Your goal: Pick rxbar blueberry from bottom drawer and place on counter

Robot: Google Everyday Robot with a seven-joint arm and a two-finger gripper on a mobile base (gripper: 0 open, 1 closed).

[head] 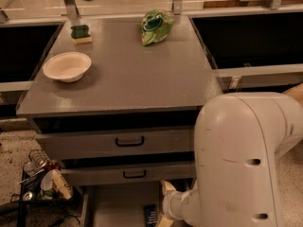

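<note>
While the end effector (164,207) hangs low at bottom centre, the rxbar blueberry (150,215) lies just left of it in the bottom drawer (113,207). Its long axis runs up-down the frame. Grip state? Fully open.

The robot's arm (241,160) is big, fat and round, like a bent pipe. It is smooth and creamy white all over, with a soft shine on top. Two small dark holes (253,162) sit on its side, one up high and one down low. A thin line runs across the shell near the top hole, and there are a few faint grey marks on it. Low down the arm gets thinner and ends in a white ring (174,207) with little ridges. The gripper (164,204) is pale yellow-white and sits by the right side of the bottom drawer (118,207).
</note>
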